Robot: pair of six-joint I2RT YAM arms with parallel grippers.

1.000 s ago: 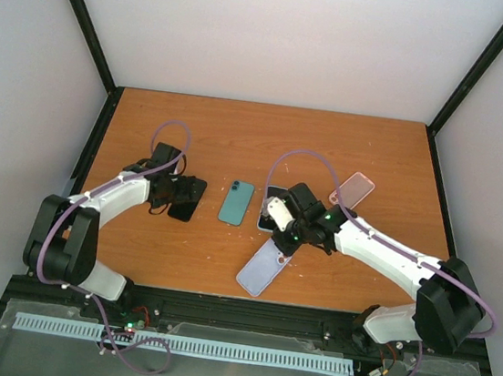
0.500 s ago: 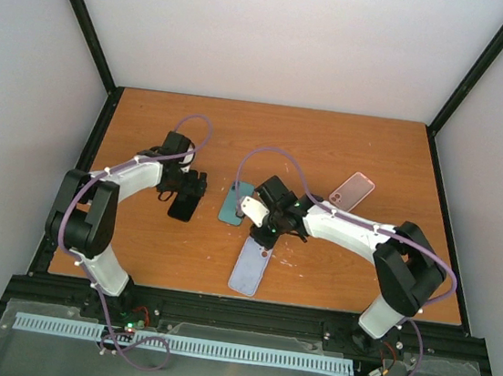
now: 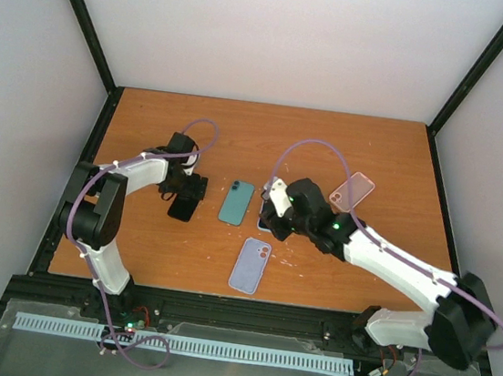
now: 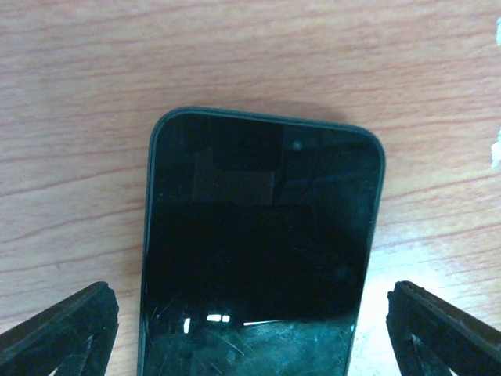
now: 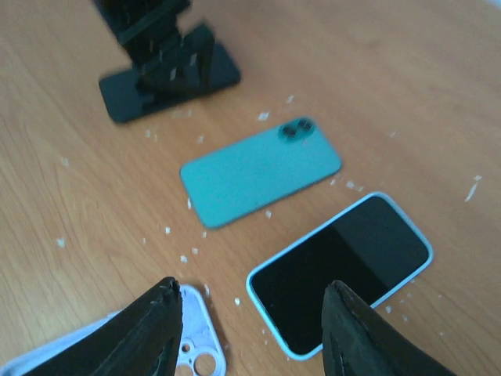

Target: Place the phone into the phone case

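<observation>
Left claw (image 4: 250, 313): spread wide, one finger at each long side of the black phone (image 4: 258, 219), clear of both edges, gripping nothing.
Right claw (image 5: 250, 294): likewise parted and empty, raised near the blue-rimmed phone (image 5: 340, 270).
Phones: black phone flat and screen up, left on the table (image 3: 240, 132); blue-rimmed phone screen up near the middle; teal phone (image 3: 237, 203) between them, back upward, camera bump showing.
Cases: lavender case (image 3: 249, 266) nearer the arm bases, just beside the blue-rimmed phone; pink case (image 3: 352, 191) farther back on the right, apart from every phone.
Step in hand: probably settling on a phone and grasping it; no phone in any case yet.
Doing it well: close squarely on the long edges near mid-length, fingers low against the wood to keep the thin body from slipping; lift level; match the camera corner to the case's cutout before pressing in.
Left wrist only: fine scratches on the black glass, front-camera dot.
Right wrist only: the lavender case's camera cutout close up.
Top view only: pink case, overall spacing of arms and phones.
</observation>
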